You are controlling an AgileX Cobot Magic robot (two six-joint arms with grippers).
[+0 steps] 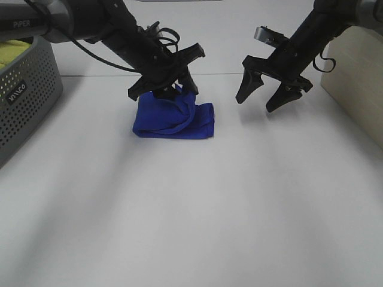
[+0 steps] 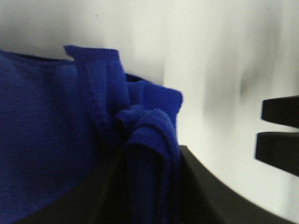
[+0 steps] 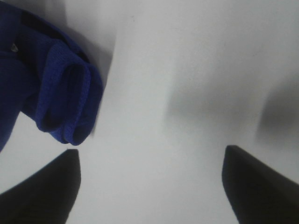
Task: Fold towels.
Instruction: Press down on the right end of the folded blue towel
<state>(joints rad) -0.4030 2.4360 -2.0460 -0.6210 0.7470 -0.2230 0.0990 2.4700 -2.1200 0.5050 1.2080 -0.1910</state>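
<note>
The royal-blue towel [image 1: 173, 121] lies bunched and folded over on the white table, left of centre at the back. My left gripper [image 1: 169, 91] is shut on the towel's top fold and holds it pinched up. In the left wrist view the towel [image 2: 56, 130] is gathered between the dark fingers [image 2: 205, 186] of my left gripper [image 2: 149, 156]. My right gripper [image 1: 255, 103] is open and empty, hovering just right of the towel. In the right wrist view its gripper [image 3: 149, 186] has wide-apart jaws, with the towel's rolled edge [image 3: 65, 102] beside one finger [image 3: 42, 191].
A grey perforated basket [image 1: 27, 95] with a yellow-green cloth [image 1: 15, 51] stands at the left edge. A light wooden box [image 1: 356, 78] stands at the right. The right gripper's fingers [image 2: 280, 130] show in the left wrist view.
</note>
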